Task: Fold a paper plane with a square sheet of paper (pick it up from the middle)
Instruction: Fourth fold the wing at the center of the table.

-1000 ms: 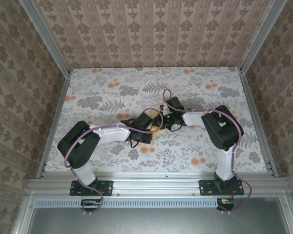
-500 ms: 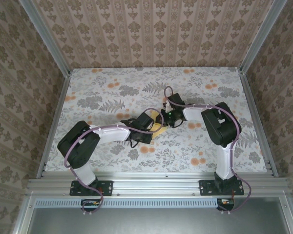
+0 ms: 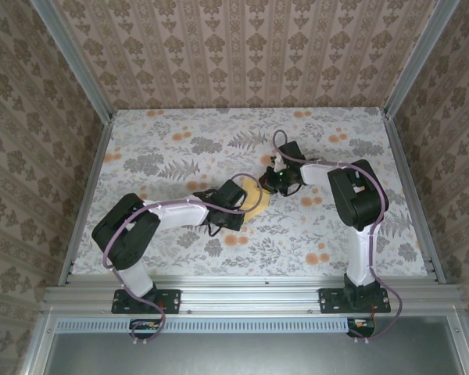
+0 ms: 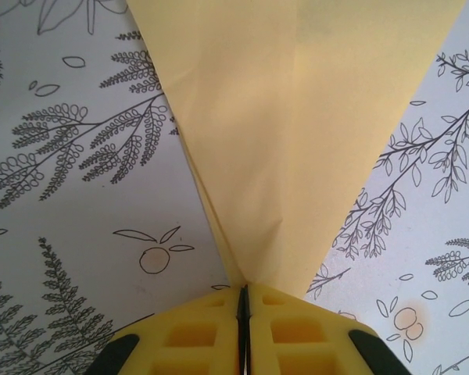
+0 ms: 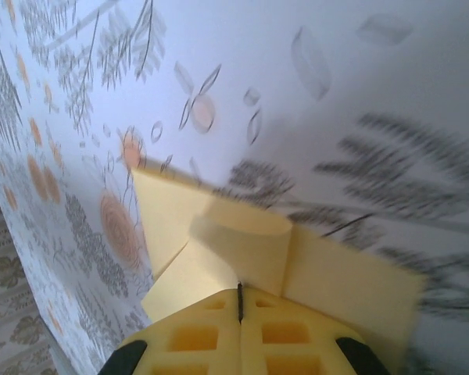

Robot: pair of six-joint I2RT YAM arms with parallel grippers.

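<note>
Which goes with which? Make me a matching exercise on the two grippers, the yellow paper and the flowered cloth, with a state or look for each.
Column one:
1. left gripper
2. right gripper
3. paper
4. cloth

Column two:
a. white, printed with grey ferns and orange flowers
b. shut where the paper narrows to a point
c. plain yellow, partly folded
d. shut at a curled-over flap of the paper

Pairs: 1-b; 2-d; 3-c; 4-a
</note>
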